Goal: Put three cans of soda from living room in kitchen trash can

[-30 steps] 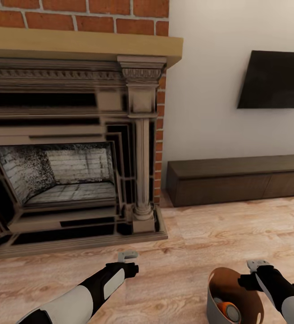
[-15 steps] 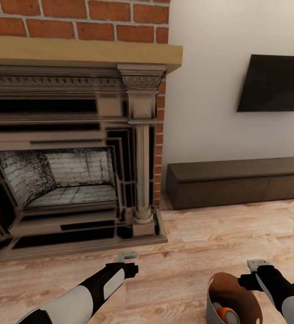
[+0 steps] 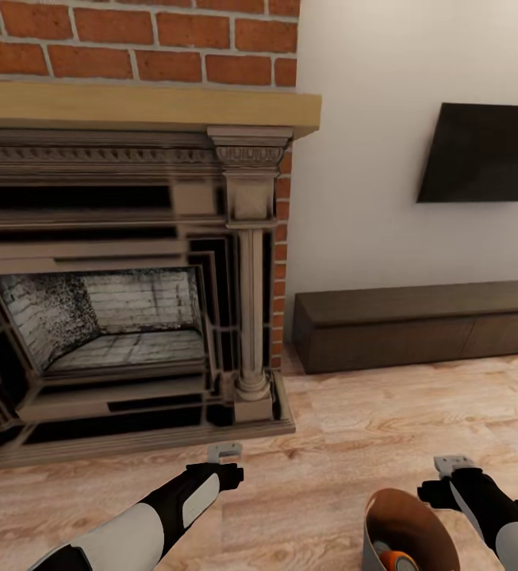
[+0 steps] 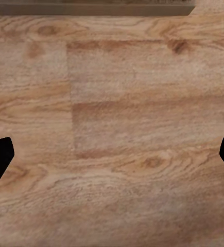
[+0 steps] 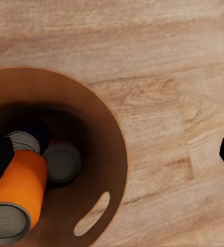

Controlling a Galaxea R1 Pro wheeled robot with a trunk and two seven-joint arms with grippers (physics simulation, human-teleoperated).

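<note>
Nearest, the trash can stands on the floor below the right claw, one black finger over its orange-brown inside and the other well outside, so the claw is open, not clamped on the rim. Inside it lie the soda cans: 1 orange can on its side, plus 2 grey tops beside it at the bottom, so I judge all 3 are aboard. In the head view the bin sits low beside the right arm, on the wood floor.

The left claw is spread wide and holds nothing; bare planks lie under it.

Beyond stand the brick fireplace, then the low dark cabinet and the wall TV.

This is still the living room, and the bin is not being carried to the kitchen. Carrying it well would mean keeping the rim level and the grip firm, turning the base gently, and holding the bin away from the hearth.
</note>
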